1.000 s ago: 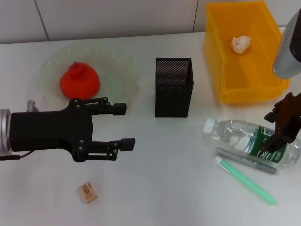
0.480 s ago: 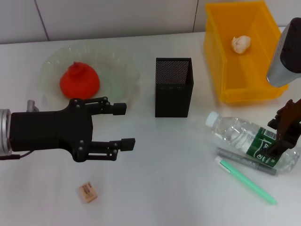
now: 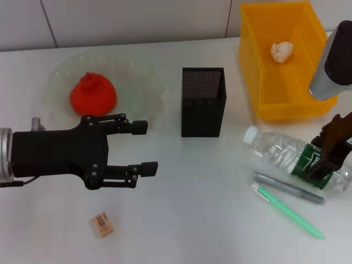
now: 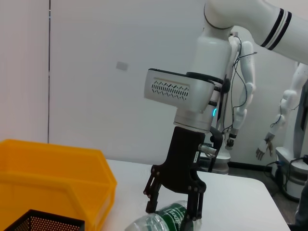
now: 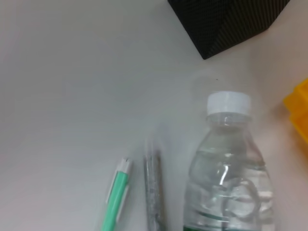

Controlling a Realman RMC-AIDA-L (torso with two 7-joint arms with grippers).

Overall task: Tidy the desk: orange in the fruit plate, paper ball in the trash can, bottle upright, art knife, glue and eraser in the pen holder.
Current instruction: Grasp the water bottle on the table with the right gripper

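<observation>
The left hand (image 3: 144,146) is matte black, a blocky palm carrying two slim fingers built of linked bars, with small round pivot screws at the joints and squared black pads at the tips. Behind the palm sits a silver metal wrist ring, and a thin dark cable trails from it. The right hand (image 4: 174,210) is likewise black, a narrow flat neck widening into two linkage fingers. Above it the right arm is glossy white with a grey vented housing, black bands, a small blue light and thin black cables alongside.
</observation>
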